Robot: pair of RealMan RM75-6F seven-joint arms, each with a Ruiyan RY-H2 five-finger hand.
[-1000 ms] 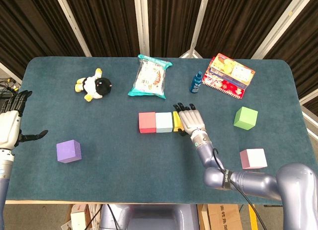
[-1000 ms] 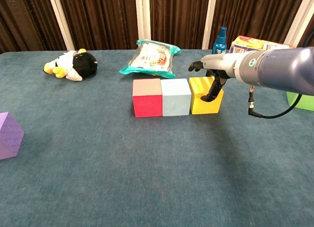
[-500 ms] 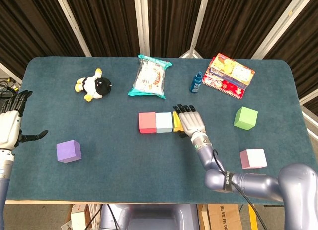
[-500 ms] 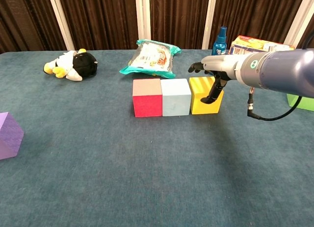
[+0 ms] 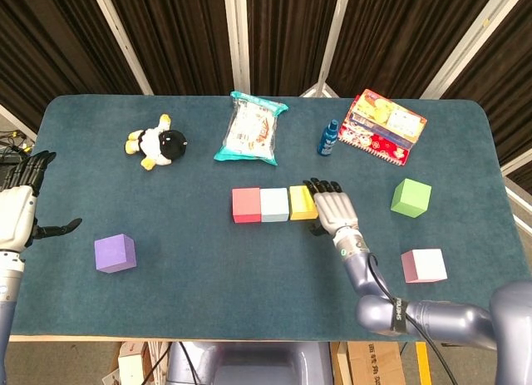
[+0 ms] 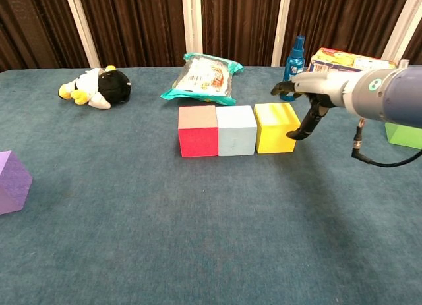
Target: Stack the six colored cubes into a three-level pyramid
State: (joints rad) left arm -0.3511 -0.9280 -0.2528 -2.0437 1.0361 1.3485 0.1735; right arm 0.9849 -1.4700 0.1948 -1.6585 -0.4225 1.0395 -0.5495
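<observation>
A red cube point(image 5: 246, 205) point(image 6: 197, 131), a light blue cube point(image 5: 274, 204) point(image 6: 236, 130) and a yellow cube point(image 5: 302, 202) point(image 6: 277, 127) stand side by side in a row at the table's middle. My right hand point(image 5: 334, 207) point(image 6: 311, 101) hovers just right of the yellow cube, fingers spread, holding nothing. A green cube point(image 5: 411, 197) point(image 6: 406, 135) sits to the right, a pink cube point(image 5: 424, 265) at the front right, and a purple cube point(image 5: 115, 254) point(image 6: 13, 182) at the front left. My left hand point(image 5: 18, 209) stays open off the table's left edge.
At the back of the blue-green table point(image 5: 199, 277) lie a plush penguin point(image 5: 157, 142) point(image 6: 97, 85), a snack bag point(image 5: 249, 129) point(image 6: 204, 74), a blue bottle point(image 5: 328, 138) point(image 6: 297, 55) and a colourful box point(image 5: 382, 125) point(image 6: 343, 58).
My right hand has drawn off the yellow cube to the right, leaving it in the row against the light blue cube. The left hand has not moved.
</observation>
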